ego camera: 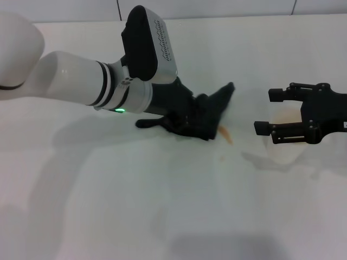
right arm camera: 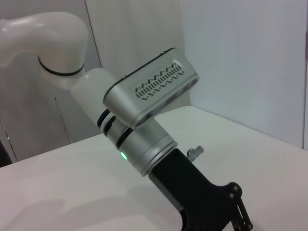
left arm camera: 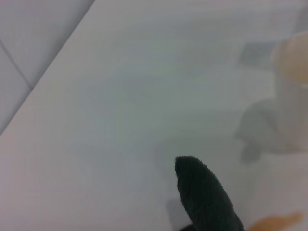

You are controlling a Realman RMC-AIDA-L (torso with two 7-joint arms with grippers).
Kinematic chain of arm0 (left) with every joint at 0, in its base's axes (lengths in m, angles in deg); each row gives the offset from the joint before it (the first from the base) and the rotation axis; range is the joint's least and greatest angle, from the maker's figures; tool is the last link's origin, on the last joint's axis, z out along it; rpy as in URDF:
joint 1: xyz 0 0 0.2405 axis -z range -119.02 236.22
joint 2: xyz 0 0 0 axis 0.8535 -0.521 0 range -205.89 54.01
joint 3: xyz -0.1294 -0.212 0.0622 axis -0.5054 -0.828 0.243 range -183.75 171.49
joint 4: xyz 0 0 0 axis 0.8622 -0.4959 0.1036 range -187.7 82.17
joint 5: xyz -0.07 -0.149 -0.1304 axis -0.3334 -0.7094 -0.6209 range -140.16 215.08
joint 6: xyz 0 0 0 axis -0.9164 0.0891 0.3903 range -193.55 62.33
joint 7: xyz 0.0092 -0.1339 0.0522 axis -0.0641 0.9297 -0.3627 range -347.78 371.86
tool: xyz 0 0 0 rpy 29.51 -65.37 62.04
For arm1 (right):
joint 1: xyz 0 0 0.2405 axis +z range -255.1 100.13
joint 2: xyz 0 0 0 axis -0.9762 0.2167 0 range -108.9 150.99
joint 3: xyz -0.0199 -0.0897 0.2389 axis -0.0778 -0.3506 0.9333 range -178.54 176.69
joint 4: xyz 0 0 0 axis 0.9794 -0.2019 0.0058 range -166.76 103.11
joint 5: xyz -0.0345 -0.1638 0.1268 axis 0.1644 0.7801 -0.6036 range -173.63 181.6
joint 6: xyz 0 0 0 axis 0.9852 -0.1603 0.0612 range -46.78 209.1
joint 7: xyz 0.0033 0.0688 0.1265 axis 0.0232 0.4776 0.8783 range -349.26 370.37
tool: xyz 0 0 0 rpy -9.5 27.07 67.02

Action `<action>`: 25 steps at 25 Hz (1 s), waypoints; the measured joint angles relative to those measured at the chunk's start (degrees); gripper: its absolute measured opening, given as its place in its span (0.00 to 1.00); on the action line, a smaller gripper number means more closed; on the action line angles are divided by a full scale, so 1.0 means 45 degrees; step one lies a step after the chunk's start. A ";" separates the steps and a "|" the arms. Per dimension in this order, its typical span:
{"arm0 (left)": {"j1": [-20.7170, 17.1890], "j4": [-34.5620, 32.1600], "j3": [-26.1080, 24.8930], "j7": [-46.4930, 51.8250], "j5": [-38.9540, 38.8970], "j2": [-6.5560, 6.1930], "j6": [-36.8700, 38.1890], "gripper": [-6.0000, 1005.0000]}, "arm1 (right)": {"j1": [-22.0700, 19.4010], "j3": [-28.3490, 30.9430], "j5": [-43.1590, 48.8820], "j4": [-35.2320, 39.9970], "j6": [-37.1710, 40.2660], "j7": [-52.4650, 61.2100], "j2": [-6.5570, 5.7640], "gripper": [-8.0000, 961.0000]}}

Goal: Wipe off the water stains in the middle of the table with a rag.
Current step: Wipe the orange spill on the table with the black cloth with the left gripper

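the left gripper (ego camera: 187, 116), black and mounted on a white and silver arm, is low over the middle of the wide, plain white table (ego camera: 162, 206), buried in the soft, very dark rag (ego camera: 209, 116). its fingers are hidden in the cloth, so how far they are apart cannot be told, but the rag is bunched around them and pressed down onto the tabletop. a narrow tail of the rag trails out to the left along the surface, and a pointed corner sticks up toward the far right. in the left wrist view that dark fuzzy corner (left arm camera: 204, 199) rises from the near edge, with the white table (left arm camera: 120, 120) stretching away beyond it.

just right of the rag, touching its near right edge, lies what shows of the water stains (ego camera: 226, 135): a thin orange-brown streak on the table, with a tiny fleck a little nearer. the left wrist view catches the same orange mark (left arm camera: 276, 222) beside the cloth.

further right stands a white paper cup (ego camera: 286, 151), pale orange inside in the left wrist view (left arm camera: 291, 91). the right gripper (ego camera: 264, 112), black, hovers above that cup, its two fingers spread wide apart and holding nothing, well apart from the rag.

the right wrist view looks across at the left arm (right arm camera: 144, 120), with a green light glowing on its silver wrist ring and the black gripper mount below.
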State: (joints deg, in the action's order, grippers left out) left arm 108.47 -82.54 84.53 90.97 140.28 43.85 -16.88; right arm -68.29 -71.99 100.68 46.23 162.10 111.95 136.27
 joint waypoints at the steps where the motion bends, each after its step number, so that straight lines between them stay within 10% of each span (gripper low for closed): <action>1: -0.0022 0.0030 0.0007 -0.0276 -0.0274 0.0000 0.0109 0.08 | -0.0001 0.0006 -0.0016 0.0001 -0.0001 0.0003 -0.0001 0.90; 25: -0.0052 0.0540 0.3699 -0.0940 -0.3540 0.0046 0.0832 0.08 | -0.0013 -0.0047 -0.0043 0.0018 -0.0072 0.0042 0.0000 0.90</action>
State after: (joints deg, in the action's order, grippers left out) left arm 108.24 -80.11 101.18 86.74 124.35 44.05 -13.13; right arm -68.35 -72.21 100.48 46.31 161.77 112.13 136.27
